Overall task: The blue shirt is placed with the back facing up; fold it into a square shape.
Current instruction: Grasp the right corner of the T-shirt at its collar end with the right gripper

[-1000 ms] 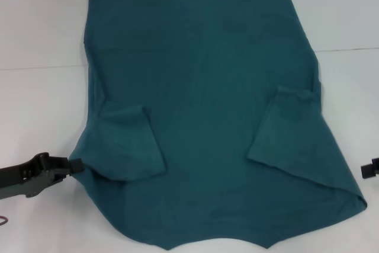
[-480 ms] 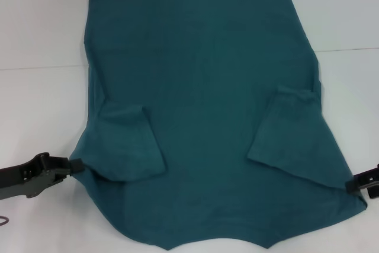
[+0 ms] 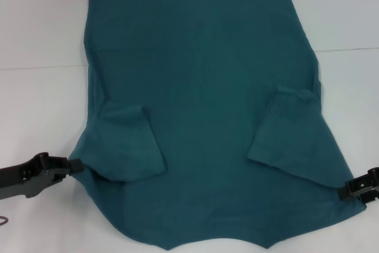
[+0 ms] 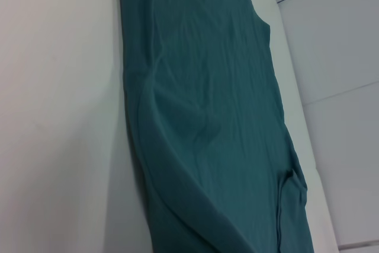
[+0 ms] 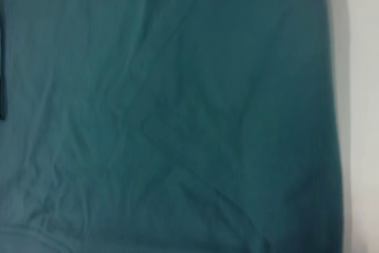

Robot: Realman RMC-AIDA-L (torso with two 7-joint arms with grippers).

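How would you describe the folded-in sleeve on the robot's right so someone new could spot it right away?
Start with the white table and the blue shirt spread over it. On the shirt's right half lies the right sleeve, a flap folded inward onto the body. Unlike the left sleeve, it sits nearer the right end effector at the shirt's edge.

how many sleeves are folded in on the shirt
2. On the blue shirt, one sleeve lies folded inward on the robot's left, near the left gripper; the other sleeve lies folded inward on the right, above the right gripper.
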